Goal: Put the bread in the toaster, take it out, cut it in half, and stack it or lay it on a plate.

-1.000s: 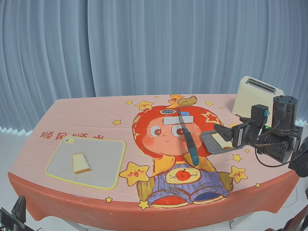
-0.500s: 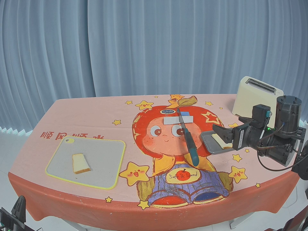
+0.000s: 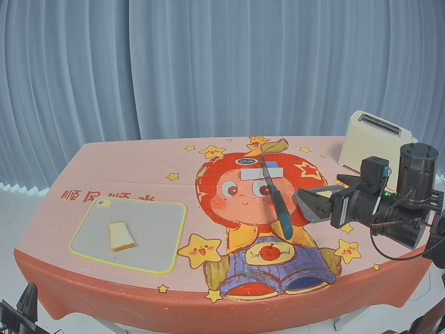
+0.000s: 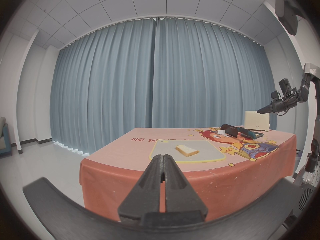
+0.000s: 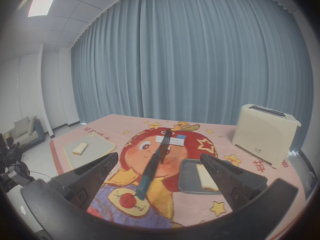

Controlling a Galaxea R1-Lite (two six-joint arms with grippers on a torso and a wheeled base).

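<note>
Right hand [image 5: 159, 156] shifted — open above tray [image 5: 187, 179] near table [image 3: 139, 172] edge.

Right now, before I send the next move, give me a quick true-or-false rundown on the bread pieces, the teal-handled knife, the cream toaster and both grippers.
1. A piece of bread lies on the grey cutting board with a yellow rim. True.
2. The right gripper holds the teal-handled knife. False: the gripper is open and empty. The knife lies on the tablecloth, its blade across a white and blue block.
3. A slice of bread lies on the grey metal tray. True.
4. Bread sticks out of the cream toaster. False: nothing stands out of its top.
5. The left gripper is open. False: its fingers are closed together.
</note>
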